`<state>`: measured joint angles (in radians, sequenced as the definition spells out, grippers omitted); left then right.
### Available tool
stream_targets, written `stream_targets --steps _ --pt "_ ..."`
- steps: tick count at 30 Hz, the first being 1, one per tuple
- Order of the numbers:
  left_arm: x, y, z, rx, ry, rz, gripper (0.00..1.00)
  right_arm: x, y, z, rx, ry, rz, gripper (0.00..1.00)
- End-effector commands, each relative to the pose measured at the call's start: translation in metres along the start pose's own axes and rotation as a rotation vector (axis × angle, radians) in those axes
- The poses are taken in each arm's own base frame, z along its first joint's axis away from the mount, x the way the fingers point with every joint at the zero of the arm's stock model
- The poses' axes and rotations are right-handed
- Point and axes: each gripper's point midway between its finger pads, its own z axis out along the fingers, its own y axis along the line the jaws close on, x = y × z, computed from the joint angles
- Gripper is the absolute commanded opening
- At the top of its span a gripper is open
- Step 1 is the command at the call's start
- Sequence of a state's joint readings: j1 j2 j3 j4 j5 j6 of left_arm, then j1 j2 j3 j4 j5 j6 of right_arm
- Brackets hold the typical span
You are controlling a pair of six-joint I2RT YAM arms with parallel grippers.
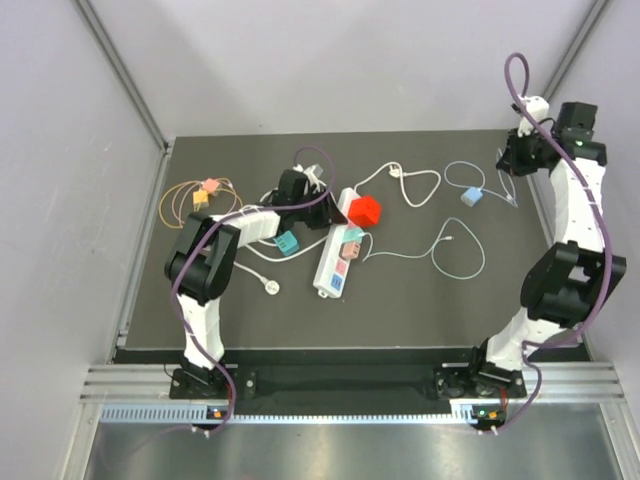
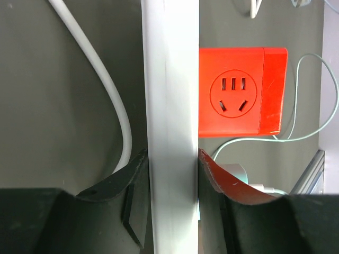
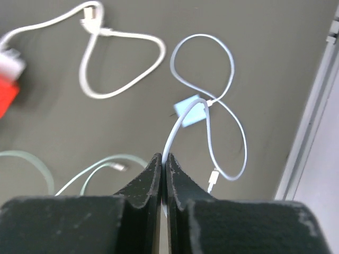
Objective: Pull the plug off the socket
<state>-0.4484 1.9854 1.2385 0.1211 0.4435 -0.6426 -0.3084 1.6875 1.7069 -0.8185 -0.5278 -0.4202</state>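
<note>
The long white power strip with pastel outlets lies mid-table. A pale green plug sits in one of its outlets, and its thin cable runs off to the right. A red cube adapter stands at the strip's far end. My left gripper is shut on that far end. In the left wrist view the white strip is clamped between my fingers, with the red cube just right of it. My right gripper is shut on a thin pale cable that leads to a light blue charger.
An orange cable with pink and yellow cubes lies far left. A teal cube and a white round plug lie left of the strip. A white cable loop and the light blue charger lie at the right.
</note>
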Motion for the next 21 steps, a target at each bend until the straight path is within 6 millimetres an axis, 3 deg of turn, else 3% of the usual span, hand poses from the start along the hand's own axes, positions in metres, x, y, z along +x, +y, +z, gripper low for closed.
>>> stream_targets --steps 1,4,8,11,15,18,20,21 --pt "-0.034 -0.049 -0.025 0.149 -0.116 0.097 0.00 0.004 -0.040 0.052 0.140 -0.009 0.014 0.04" --pt "-0.033 -0.053 -0.027 0.165 -0.121 0.080 0.00 0.022 -0.040 0.081 0.114 0.036 0.020 0.07" --pt "-0.033 -0.058 -0.030 0.182 -0.136 0.061 0.00 0.040 -0.031 0.107 0.084 0.083 0.013 0.12" --pt "-0.035 -0.063 -0.031 0.200 -0.151 0.043 0.00 0.053 -0.022 0.117 0.075 0.109 -0.007 0.26" --pt "-0.037 -0.068 -0.033 0.211 -0.165 0.023 0.00 0.057 -0.021 0.114 0.076 0.112 -0.028 0.44" --pt "-0.037 -0.070 -0.033 0.216 -0.166 0.021 0.00 0.039 -0.025 0.096 0.124 0.072 -0.062 0.67" --pt "-0.038 -0.072 -0.033 0.219 -0.172 0.024 0.00 0.029 -0.025 0.085 0.139 0.050 -0.090 0.77" --pt "-0.038 -0.074 -0.034 0.220 -0.172 0.025 0.00 0.018 -0.020 0.072 0.139 0.022 -0.107 0.88"
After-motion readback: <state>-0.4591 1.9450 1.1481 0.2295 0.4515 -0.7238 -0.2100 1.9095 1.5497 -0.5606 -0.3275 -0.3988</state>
